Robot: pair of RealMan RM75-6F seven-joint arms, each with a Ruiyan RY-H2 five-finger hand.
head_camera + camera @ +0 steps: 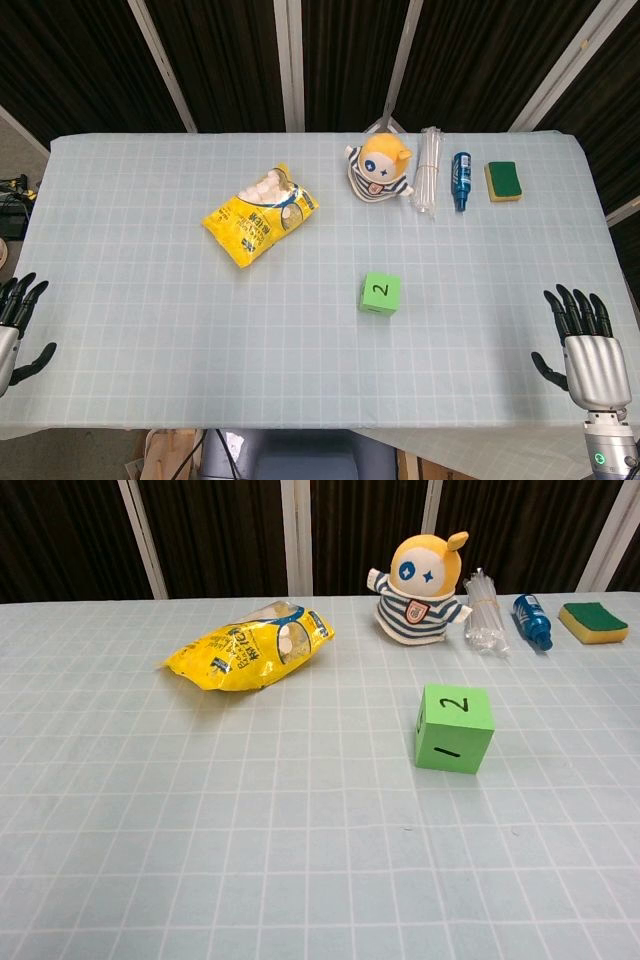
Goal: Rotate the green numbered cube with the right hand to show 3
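Checked table (150,330) spanning both views. On its far half, yellow snack bag (260,227) left of centre; striped plush toy (381,170), bundle of clear sticks (428,170), blue bottle (461,181) and green-topped sponge (503,181) in a row to the right. Right hand (585,345) at the near right edge, released, fingers spread upward, well apart from everything. Left hand (18,325) at the near left edge, likewise released. Green numbered cube (380,293) near centre, untouched, 2 on top, 1 facing the chest camera.
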